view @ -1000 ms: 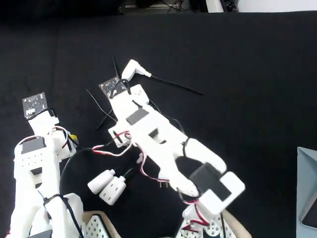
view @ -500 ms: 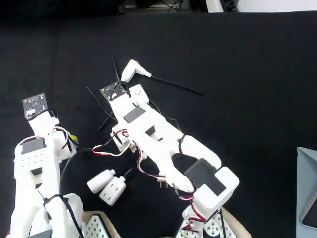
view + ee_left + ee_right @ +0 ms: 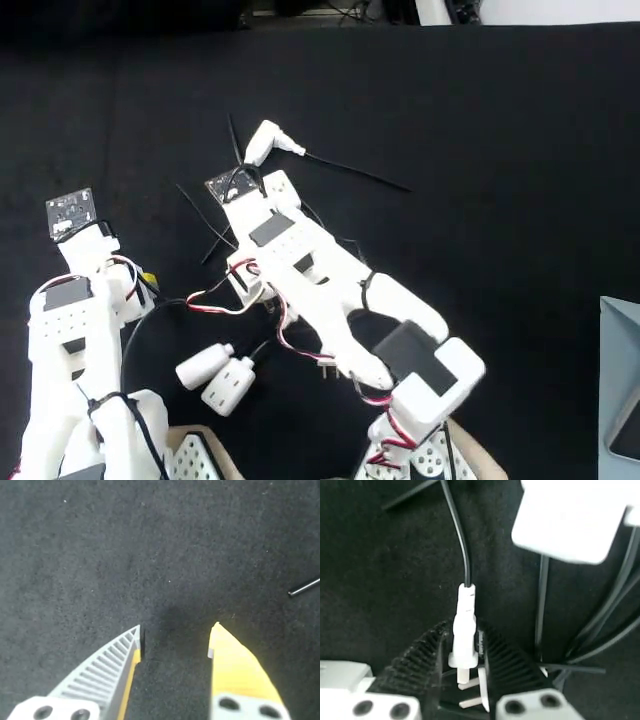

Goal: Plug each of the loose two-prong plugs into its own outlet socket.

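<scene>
My right gripper (image 3: 463, 636) is shut on a slim white two-prong plug (image 3: 463, 611). Its prongs (image 3: 470, 692) point back toward the wrist and its black cord (image 3: 455, 525) runs away over the cloth. In the high view that gripper (image 3: 238, 182) sits left of centre, well short of another white plug (image 3: 267, 140) with a long black cord (image 3: 355, 172). Two white socket blocks (image 3: 215, 373) lie side by side near the front edge, between the arms. My left gripper (image 3: 175, 635) hangs open over bare black cloth at the far left, holding nothing.
A large white block (image 3: 570, 515) lies close beyond the held plug, with several black cords (image 3: 600, 630) beside it. A black cord tip (image 3: 303, 586) lies off to one side of the left gripper. Loose red-and-white wires (image 3: 225, 300) trail off the right arm. A grey bin (image 3: 620, 380) stands at the right edge.
The right arm has drawn back slightly toward its base, its gripper shifting a little nearer the front. The left arm has not moved.
</scene>
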Controlling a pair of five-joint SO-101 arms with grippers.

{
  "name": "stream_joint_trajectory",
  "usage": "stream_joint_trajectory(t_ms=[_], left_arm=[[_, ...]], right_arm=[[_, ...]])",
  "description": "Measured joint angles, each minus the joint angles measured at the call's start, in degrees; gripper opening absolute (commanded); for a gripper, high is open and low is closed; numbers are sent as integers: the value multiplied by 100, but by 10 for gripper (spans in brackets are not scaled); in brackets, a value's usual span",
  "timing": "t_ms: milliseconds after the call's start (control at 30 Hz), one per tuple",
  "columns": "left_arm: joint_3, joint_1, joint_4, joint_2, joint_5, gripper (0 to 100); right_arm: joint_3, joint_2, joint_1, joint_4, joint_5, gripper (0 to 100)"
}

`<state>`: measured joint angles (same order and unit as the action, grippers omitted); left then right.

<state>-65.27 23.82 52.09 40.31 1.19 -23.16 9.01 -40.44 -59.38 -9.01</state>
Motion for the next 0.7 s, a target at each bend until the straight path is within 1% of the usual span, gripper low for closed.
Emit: stream_joint_trajectory(t_ms=[200, 300, 400, 500, 600, 700], left_arm=[[0, 0, 0, 0, 0, 220], [0, 0, 0, 70, 0, 220], [220, -53, 193, 378, 0, 222], [484, -360, 448, 888, 0, 220], [554, -888, 527, 1477, 0, 222], [554, -1459, 536, 1978, 290, 223]], right_arm=[[-149, -1495, 0, -422, 0, 11], [-615, -2497, 0, -413, 0, 11], [-1178, -3490, 0, -202, 0, 11], [-1793, -4413, 0, 229, 0, 11], [-2365, -5222, 0, 642, 0, 11], [-2787, -5899, 0, 879, 0, 11]])
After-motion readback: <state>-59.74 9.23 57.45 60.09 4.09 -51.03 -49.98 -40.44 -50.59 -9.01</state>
